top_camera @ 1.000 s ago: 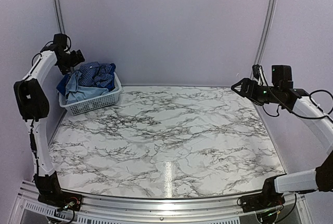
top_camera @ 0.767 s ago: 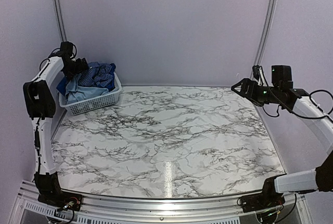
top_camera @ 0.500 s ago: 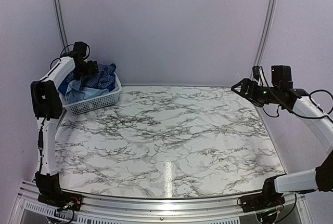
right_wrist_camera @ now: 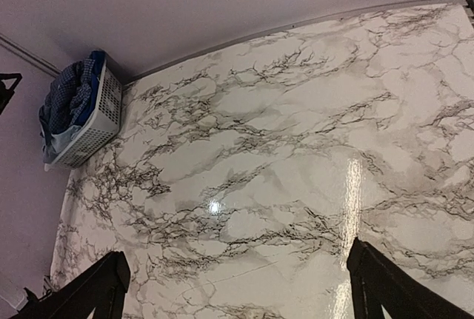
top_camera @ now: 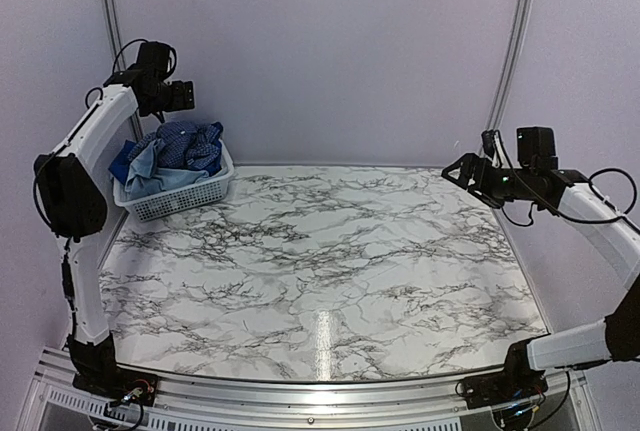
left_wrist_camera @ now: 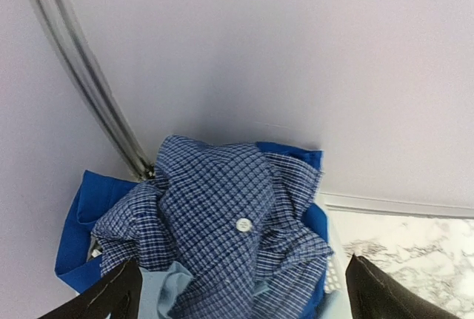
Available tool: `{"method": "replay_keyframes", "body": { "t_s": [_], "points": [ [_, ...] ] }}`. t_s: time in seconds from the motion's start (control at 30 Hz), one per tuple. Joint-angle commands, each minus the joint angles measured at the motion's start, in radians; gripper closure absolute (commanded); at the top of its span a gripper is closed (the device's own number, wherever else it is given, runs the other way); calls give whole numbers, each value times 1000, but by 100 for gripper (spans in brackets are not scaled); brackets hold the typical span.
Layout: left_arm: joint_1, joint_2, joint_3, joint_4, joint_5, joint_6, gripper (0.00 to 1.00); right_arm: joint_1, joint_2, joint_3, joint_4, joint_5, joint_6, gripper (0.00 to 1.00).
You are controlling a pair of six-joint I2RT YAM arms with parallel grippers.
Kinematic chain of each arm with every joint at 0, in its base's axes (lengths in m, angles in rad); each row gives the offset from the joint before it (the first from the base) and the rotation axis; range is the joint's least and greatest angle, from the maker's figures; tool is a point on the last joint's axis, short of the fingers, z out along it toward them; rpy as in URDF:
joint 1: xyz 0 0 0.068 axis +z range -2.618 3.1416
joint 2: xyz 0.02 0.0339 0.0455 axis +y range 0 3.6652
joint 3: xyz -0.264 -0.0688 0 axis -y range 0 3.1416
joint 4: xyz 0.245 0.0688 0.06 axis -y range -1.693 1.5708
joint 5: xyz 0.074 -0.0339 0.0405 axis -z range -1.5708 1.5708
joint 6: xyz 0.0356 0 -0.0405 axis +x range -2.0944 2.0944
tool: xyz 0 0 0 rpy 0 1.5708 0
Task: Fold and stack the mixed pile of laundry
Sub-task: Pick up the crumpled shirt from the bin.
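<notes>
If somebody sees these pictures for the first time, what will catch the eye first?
Most striking is the white basket at the far left corner of the marble table, heaped with the laundry pile, a navy checked shirt on top. The left gripper hangs open above the pile, touching nothing. The right gripper hovers open over the table's far right side, holding nothing.

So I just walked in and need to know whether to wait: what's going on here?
Nothing is folded yet. The laundry pile sits heaped in the white basket at the far left corner of the table, navy checked shirt on top. The left gripper hovers open above the pile, touching nothing. The right gripper hangs open over the right edge, holding nothing.
</notes>
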Motion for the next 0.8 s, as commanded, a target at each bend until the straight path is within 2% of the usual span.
{"method": "replay_keyframes", "body": {
  "t_s": [0.0,0.23,0.4,0.6,0.7,0.77],
  "points": [
    [-36,1,-76,0,93,0,1,-9,12,19,15,-19,8,2],
    [2,99,-54,-4,99,-83,1,-8,7,19,2,-16,11,2],
    [43,142,-65,-8,-10,-121,1,-8,-14,9,-15,-1,11,1],
    [49,213,-22,-22,-100,-75,3,-8,-25,3,-24,7,14,2],
    [53,222,-10,-24,-127,-60,13,-9,-24,12,-31,14,13,2],
    [60,213,0,-23,-128,-55,33,-8,-25,16,-36,17,11,1]
  ]
}}
